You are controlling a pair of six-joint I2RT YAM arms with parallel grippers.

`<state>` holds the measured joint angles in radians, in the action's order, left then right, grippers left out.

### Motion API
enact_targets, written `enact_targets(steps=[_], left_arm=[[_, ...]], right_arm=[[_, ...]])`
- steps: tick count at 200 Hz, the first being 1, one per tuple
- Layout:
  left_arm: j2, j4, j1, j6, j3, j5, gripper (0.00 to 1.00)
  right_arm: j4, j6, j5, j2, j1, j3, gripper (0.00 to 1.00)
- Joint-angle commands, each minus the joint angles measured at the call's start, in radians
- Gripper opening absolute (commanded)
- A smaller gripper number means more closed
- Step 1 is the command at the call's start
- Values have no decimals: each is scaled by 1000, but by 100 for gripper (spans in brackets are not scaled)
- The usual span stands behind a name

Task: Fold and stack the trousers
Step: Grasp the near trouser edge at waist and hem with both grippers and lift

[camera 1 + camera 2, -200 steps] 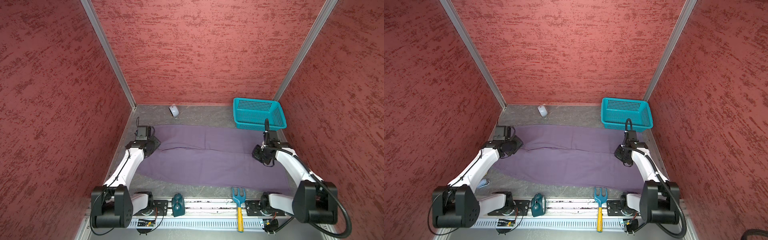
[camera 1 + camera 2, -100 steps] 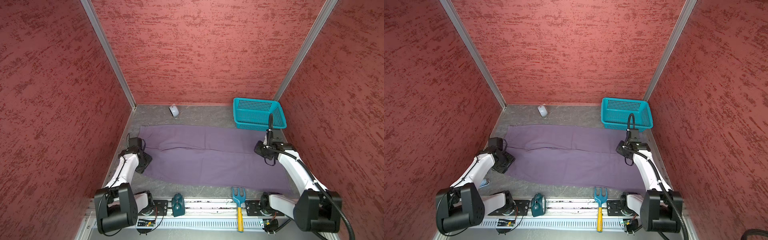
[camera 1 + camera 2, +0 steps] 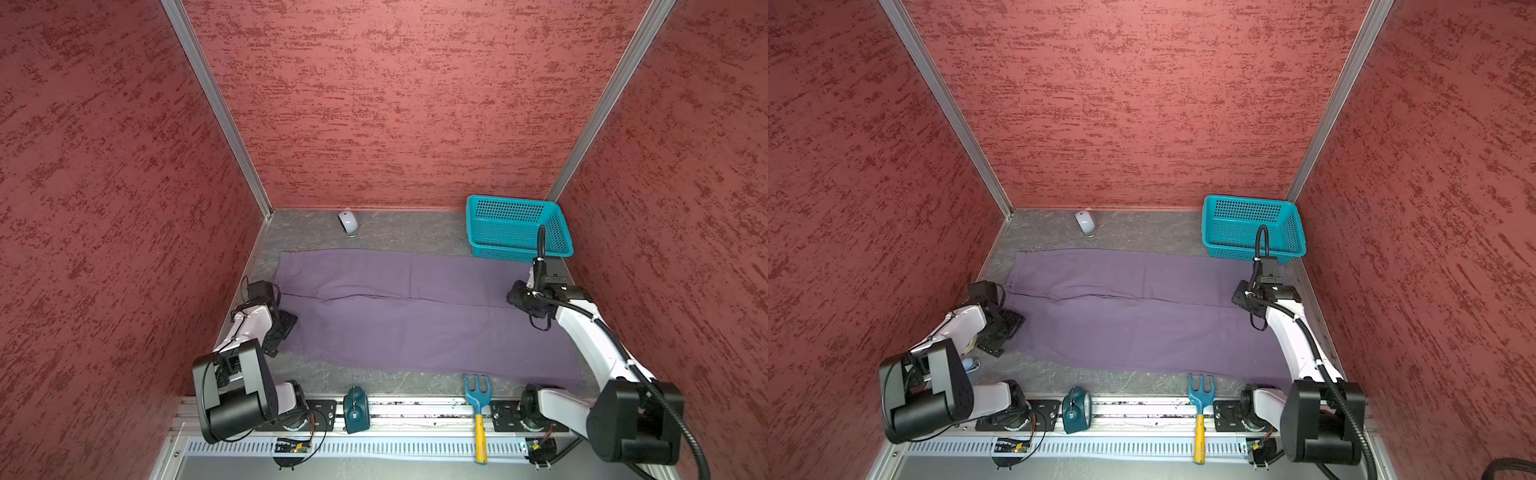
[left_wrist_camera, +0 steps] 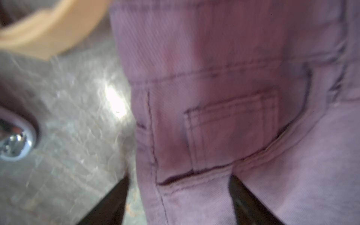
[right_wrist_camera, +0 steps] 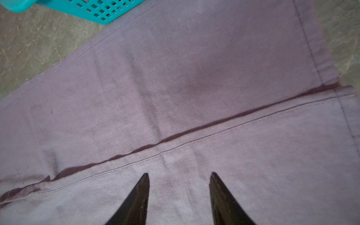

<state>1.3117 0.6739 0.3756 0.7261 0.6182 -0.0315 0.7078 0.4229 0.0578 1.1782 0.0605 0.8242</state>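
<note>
The trousers (image 3: 415,324) lie spread flat and unfolded on the table (image 3: 399,230) — muted purple-grey twill with darker stitched seams. The waistband (image 3: 284,270), with a small stitched pocket (image 4: 231,132), is at the left end. Both legs run rightward side by side, edges touching — hems (image 5: 319,48) at the right.

Purple trousers (image 4: 243,58) with stitched pocket (image 4: 231,132), grey tabletop (image 4: 74,126), dark fingers (image 4: 115,202) apart astride cloth edge
</note>
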Motion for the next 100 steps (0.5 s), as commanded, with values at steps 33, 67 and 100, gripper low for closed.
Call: enact_targets(steps=[33, 67, 100], left_arm=[[88, -169, 5, -24, -25, 161, 0], [0, -118, -16, -8, 46, 201, 0], [-117, -67, -34, 7, 123, 200, 0]], right_arm=[[80, 47, -56, -42, 31, 26, 59], [160, 107, -71, -87, 57, 18, 52], [213, 206, -29, -140, 154, -26, 74]])
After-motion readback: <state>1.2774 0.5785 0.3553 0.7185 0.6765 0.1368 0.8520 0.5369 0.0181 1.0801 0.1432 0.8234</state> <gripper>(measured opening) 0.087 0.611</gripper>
